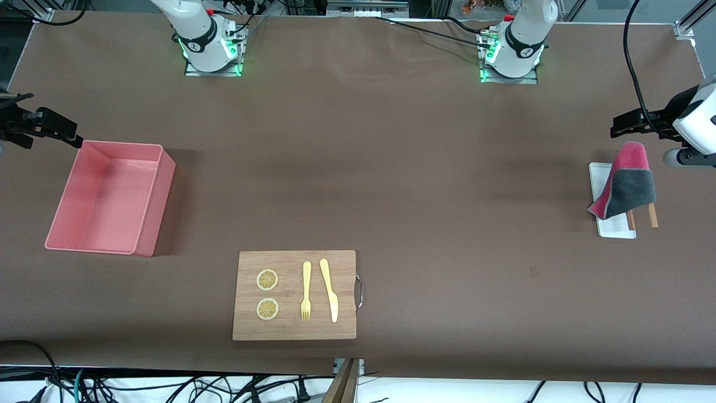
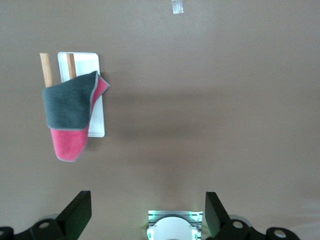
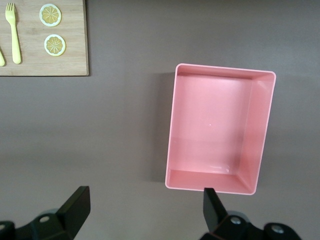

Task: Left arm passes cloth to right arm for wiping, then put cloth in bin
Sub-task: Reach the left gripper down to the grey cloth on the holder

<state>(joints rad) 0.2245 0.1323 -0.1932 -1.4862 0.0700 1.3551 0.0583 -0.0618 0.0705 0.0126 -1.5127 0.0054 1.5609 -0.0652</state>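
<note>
The cloth (image 1: pixel 626 182), pinkish-red and dark grey, lies draped over a small white tray (image 1: pixel 615 229) and two wooden sticks (image 1: pixel 652 215) at the left arm's end of the table. It also shows in the left wrist view (image 2: pixel 70 115), with the tray (image 2: pixel 96 105). My left gripper (image 1: pixel 618 126) is open and empty, up over bare table beside the tray; its own view shows it too (image 2: pixel 147 212). The pink bin (image 1: pixel 156 207) stands empty at the right arm's end and shows in the right wrist view (image 3: pixel 261 135). My right gripper (image 1: pixel 70 134) is open and empty over the table by the bin's corner (image 3: pixel 145 210).
A wooden board (image 1: pixel 295 330) with a metal handle lies nearer the front camera, mid-table. On it are two lemon slices (image 1: pixel 267 280), a yellow fork (image 1: pixel 306 291) and a yellow knife (image 1: pixel 330 291). It also shows in the right wrist view (image 3: pixel 45 65). A black cable (image 1: pixel 632 67) hangs by the left arm.
</note>
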